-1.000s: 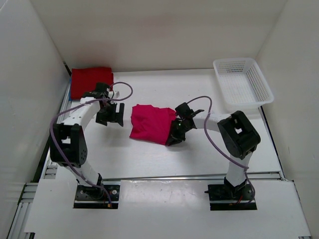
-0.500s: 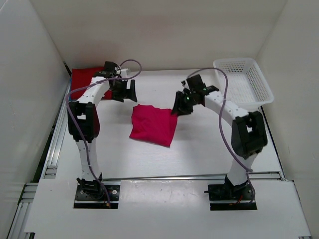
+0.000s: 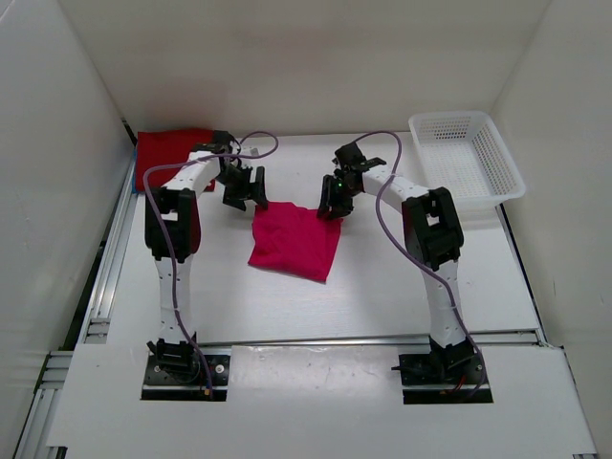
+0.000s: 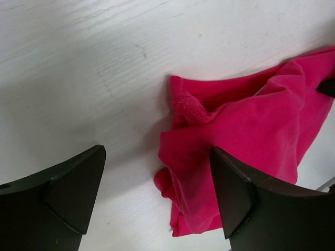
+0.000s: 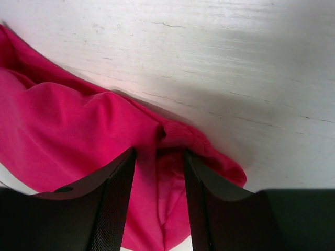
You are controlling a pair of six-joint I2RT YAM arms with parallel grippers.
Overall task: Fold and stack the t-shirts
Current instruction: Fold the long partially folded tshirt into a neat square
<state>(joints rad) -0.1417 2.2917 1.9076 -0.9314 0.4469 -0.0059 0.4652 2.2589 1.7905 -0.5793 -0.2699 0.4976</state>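
Note:
A pink-magenta t-shirt (image 3: 292, 244) lies partly folded in the middle of the table. My left gripper (image 3: 247, 189) hangs over its far left corner with the jaws wide open. In the left wrist view that gripper (image 4: 157, 196) straddles the corner of the pink t-shirt (image 4: 251, 120) without gripping it. At the far right corner my right gripper (image 3: 328, 206) is down on the cloth. The right wrist view shows this gripper (image 5: 158, 204) partly open, with a fold of the pink t-shirt (image 5: 68, 120) lying between its fingers. A folded dark red t-shirt (image 3: 167, 153) rests at the back left.
A white mesh basket (image 3: 469, 163) stands at the back right, nothing in it. White walls close in the table (image 3: 382, 287) on the left, back and right. Purple cables loop above both arms.
Both arms reached away from me. The left gripper went from the shirt's left side to its far left corner. The right gripper left the near right edge, opened wider, and sits at the far right corner.

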